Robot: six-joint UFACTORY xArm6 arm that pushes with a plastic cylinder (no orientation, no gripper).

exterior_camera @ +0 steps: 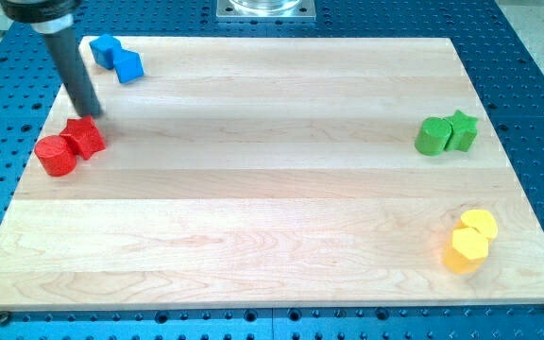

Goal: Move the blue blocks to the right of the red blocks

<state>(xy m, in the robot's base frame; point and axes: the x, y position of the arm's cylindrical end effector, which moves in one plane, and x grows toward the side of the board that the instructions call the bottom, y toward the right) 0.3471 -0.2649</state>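
While my tip (pixel 92 112) rests at the 12 o'clock edge of the red star (pixel 85 137), touching or nearly so, the red cylinder (pixel 56 156) sits against that star at its 8 o'clock. Both blue blocks, an irregular one (pixel 106 49) and a cube (pixel 128 66), touch each other at 12 to 1 o'clock of the reds, near the desk's (pixel 253 189) top-left corner. Green (pixel 447 134) and yellow (pixel 470 241) pairs lie far off at 3 and 4 o'clock; the rod carries no jaws.

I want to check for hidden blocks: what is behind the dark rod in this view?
Behind the rod only blue table and bare wooden board show. My tip is just above the red blocks; the blue blocks lie to its right, uncovered. The strip directly behind the rod stays hidden.
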